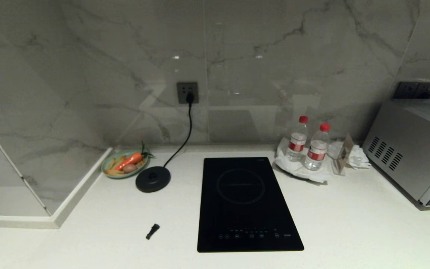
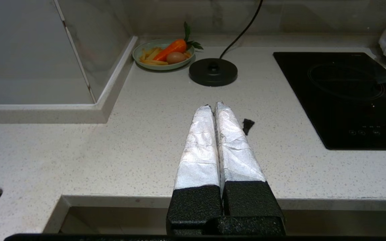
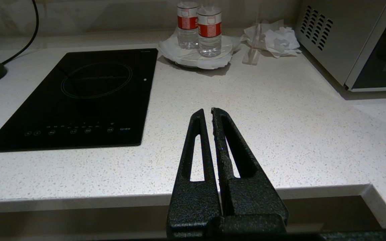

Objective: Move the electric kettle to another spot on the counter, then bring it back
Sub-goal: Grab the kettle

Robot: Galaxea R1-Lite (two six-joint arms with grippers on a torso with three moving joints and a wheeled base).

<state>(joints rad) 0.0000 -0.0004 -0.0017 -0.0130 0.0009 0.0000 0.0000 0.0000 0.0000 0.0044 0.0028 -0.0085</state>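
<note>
The electric kettle is out of view in every view. The white speckled counter (image 1: 349, 224) stretches across the head view, and neither arm shows there. In the left wrist view my left gripper (image 2: 213, 105) hangs over the counter's front edge, its foil-wrapped fingers pressed together with nothing between them. It points toward the bare round black base disc (image 2: 213, 71). In the right wrist view my right gripper (image 3: 206, 110) also hovers at the front edge of the counter (image 3: 280, 117), shut and holding nothing.
The base disc (image 1: 153, 179) is corded to a wall socket (image 1: 187, 92). A plate with a carrot (image 1: 125, 163) sits in the left corner. A black hob (image 1: 246, 201) lies mid-counter, two water bottles (image 1: 312, 147) behind it, a silver oven (image 1: 413, 149) at right. A small black piece (image 1: 152, 231) lies near the front.
</note>
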